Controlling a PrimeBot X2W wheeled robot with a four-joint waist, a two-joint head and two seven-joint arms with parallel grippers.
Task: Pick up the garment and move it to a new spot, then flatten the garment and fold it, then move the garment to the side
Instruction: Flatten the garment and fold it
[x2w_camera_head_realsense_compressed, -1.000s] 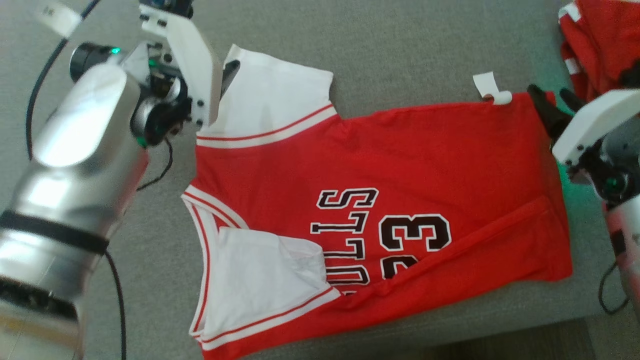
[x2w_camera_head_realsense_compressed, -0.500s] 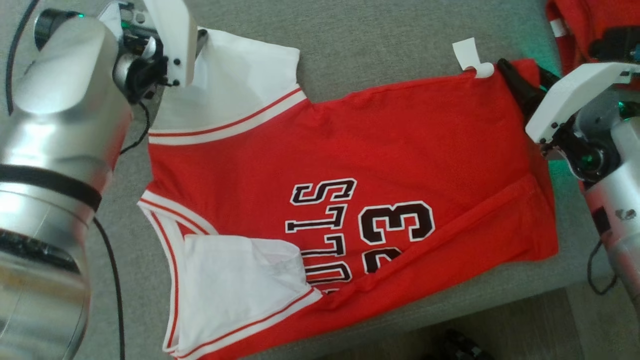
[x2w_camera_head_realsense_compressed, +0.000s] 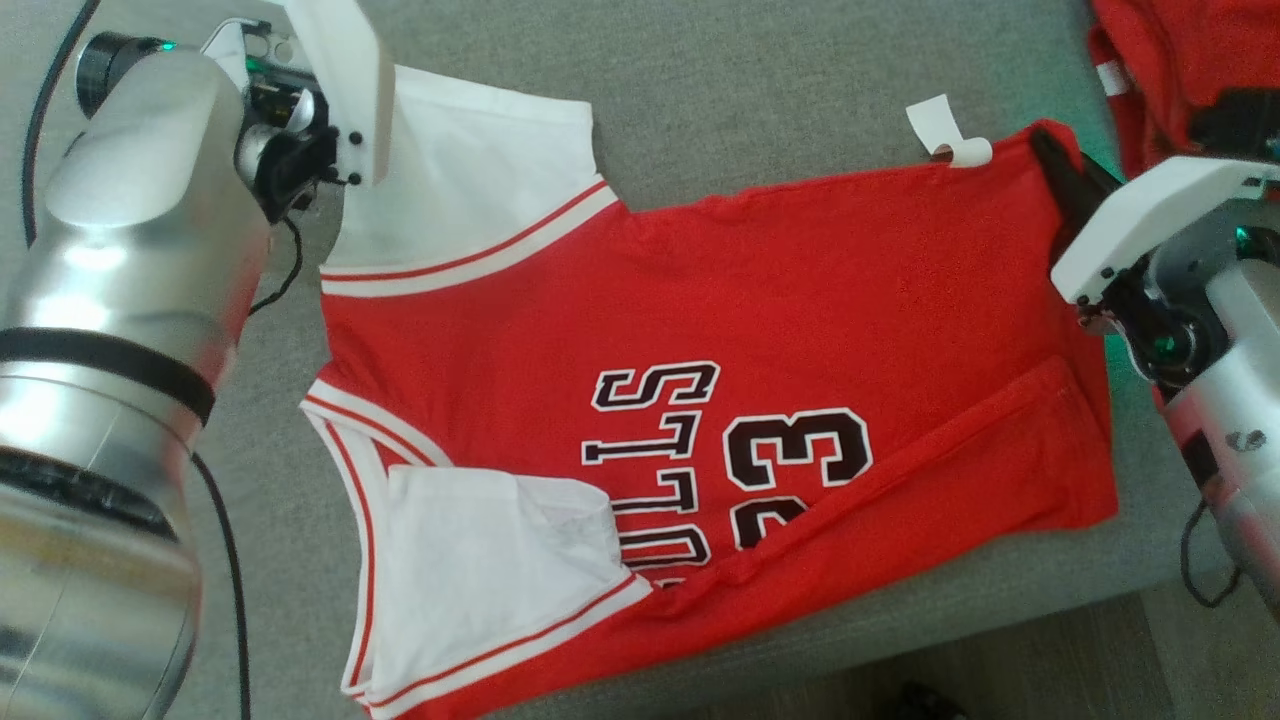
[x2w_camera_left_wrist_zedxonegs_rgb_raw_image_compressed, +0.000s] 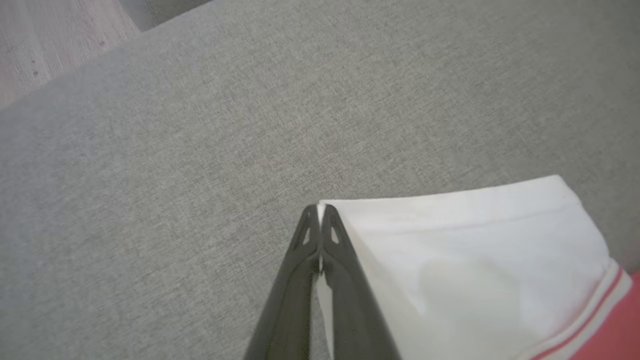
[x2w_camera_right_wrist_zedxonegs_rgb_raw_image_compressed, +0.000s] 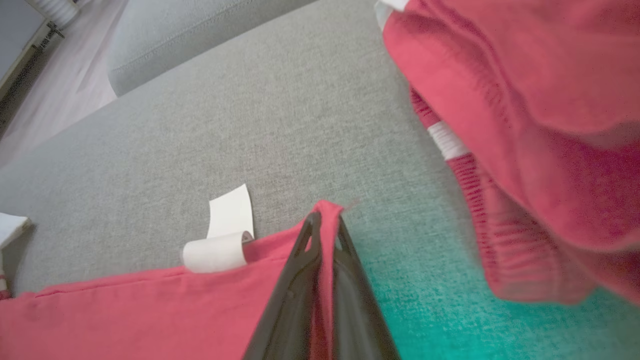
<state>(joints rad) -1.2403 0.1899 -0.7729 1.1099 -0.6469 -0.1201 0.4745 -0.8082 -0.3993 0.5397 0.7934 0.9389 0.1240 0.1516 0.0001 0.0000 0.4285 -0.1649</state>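
A red jersey with white sleeves and black lettering, the garment (x2w_camera_head_realsense_compressed: 800, 290), lies spread on the grey cushion (x2w_camera_head_realsense_compressed: 760, 90). My left gripper (x2w_camera_left_wrist_zedxonegs_rgb_raw_image_compressed: 320, 206) is shut on the far corner of its white sleeve (x2w_camera_left_wrist_zedxonegs_rgb_raw_image_compressed: 475, 250), at the upper left of the head view, where the fingertips are hidden behind the white wrist housing (x2w_camera_head_realsense_compressed: 345, 80). My right gripper (x2w_camera_right_wrist_zedxonegs_rgb_raw_image_compressed: 326, 216) is shut on the far red hem corner (x2w_camera_right_wrist_zedxonegs_rgb_raw_image_compressed: 327, 206), seen at the upper right of the head view (x2w_camera_head_realsense_compressed: 1050, 150). A white tag (x2w_camera_right_wrist_zedxonegs_rgb_raw_image_compressed: 225, 235) curls from the hem just beside it.
Another red garment (x2w_camera_right_wrist_zedxonegs_rgb_raw_image_compressed: 525, 110) is heaped at the far right of the cushion, close to my right gripper. The cushion's near edge (x2w_camera_head_realsense_compressed: 960, 620) drops to a wooden floor (x2w_camera_head_realsense_compressed: 1080, 670). Black cables (x2w_camera_head_realsense_compressed: 225, 560) hang by my left arm.
Both grippers have closed from open onto the garment's far corners, the left on the white sleeve, the right on the red hem. The head camera has shifted.
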